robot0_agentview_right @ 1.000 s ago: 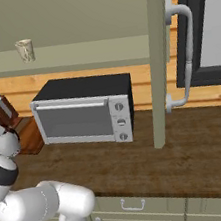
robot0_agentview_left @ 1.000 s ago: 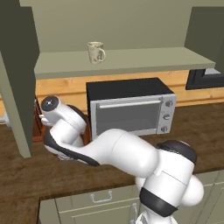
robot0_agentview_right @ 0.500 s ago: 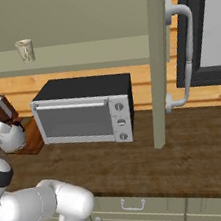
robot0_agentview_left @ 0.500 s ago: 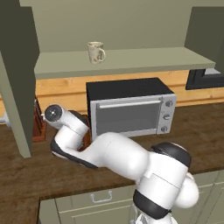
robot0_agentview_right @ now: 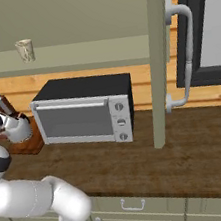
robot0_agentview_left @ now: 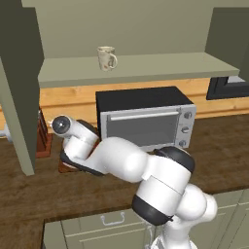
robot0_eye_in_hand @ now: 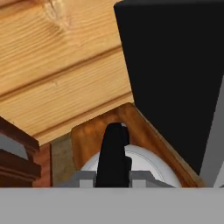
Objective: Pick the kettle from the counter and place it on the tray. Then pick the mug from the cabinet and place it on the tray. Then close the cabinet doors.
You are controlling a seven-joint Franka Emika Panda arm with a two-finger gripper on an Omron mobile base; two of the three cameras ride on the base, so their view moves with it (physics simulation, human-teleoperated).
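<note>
Kettle (robot0_eye_in_hand: 131, 168) sits right under my hand camera, its black handle (robot0_eye_in_hand: 113, 153) running up between the fingers, so I read the jaws as closed on that handle. Gripping the arch keeps the dome hanging level below the hand. Beneath it lies the tray (robot0_eye_in_hand: 138, 127), with the kettle over its middle; whether the base already touches the wood I cannot tell. In the right base view the kettle (robot0_agentview_right: 17, 128) shows just in front of the knife block (robot0_agentview_right: 24, 141). The tray is tucked between that block and the microwave (robot0_agentview_left: 146, 119), against the backsplash, so I judge the drop needs a straight descent. Higher and farther back, the mug (robot0_agentview_left: 107, 58) waits on the shelf (robot0_agentview_left: 146, 68) of the cabinet, doors open, the left door (robot0_agentview_left: 19, 97) hanging down at the counter's edge.
</note>
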